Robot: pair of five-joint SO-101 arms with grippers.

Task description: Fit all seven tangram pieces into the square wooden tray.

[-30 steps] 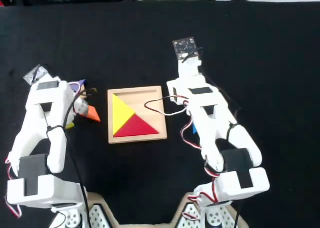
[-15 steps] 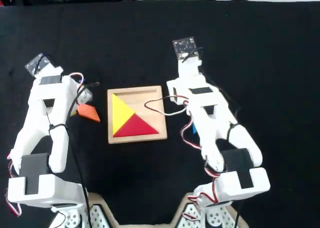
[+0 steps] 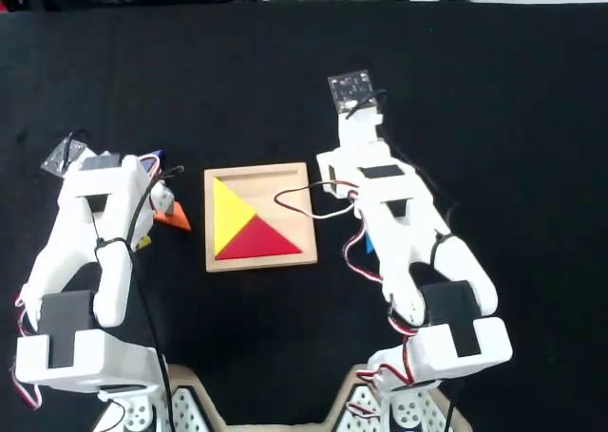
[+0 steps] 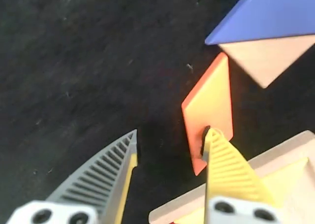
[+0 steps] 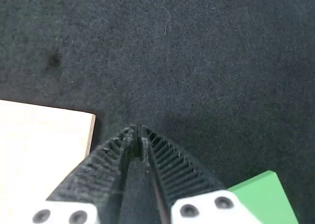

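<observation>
— Where do your left fingers (image 4: 219,150) stand?
— Partly open, one tip touching the orange parallelogram (image 4: 209,98), the wooden tray (image 4: 275,155) just beside it.
— And the right fingers (image 5: 137,135)?
— Pressed together, empty, between the tray corner and a green piece (image 5: 261,199).

Robotics lab: black cloth (image 3: 513,100), bare circuit board (image 3: 349,87)

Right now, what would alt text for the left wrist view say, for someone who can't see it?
The left gripper hangs open over black cloth, one ribbed fingertip against an orange piece lying flat. A blue piece lies beyond it, and a corner of the wooden tray shows beside that finger.
</observation>
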